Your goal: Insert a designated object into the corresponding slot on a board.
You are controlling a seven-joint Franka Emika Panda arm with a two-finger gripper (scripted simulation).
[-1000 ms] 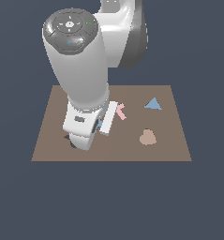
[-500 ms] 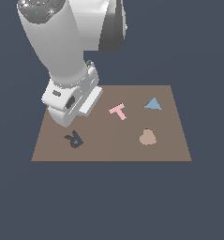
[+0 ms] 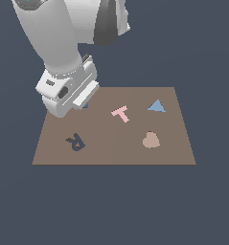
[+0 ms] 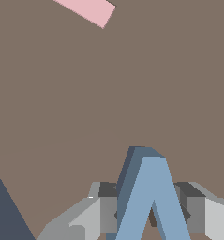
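Light-blue, flat and V-shaped, the letter V piece (image 4: pixel 148 197) sits clamped between my fingers (image 4: pixel 101 206), one pad pressing each side; my gripper (image 4: pixel 151 213) is thus closed on it and carries it above the brown board (image 3: pixel 173 148). Judged from this, pickup is done; carrying it to the slot and seating it remain. No V-shaped recess shows in either view, my own wrist body probably covering it in the exterior view. On the board lie a dark R-shaped recess (image 3: pixel 76 141), a pink letter T (image 3: pixel 120 114), a light-blue triangle (image 3: pixel 156 106) and a tan heart (image 3: pixel 151 140), well apart from one another. Beyond the board's edges only flat dark blue-grey ground (image 3: pixel 111 206) is visible.
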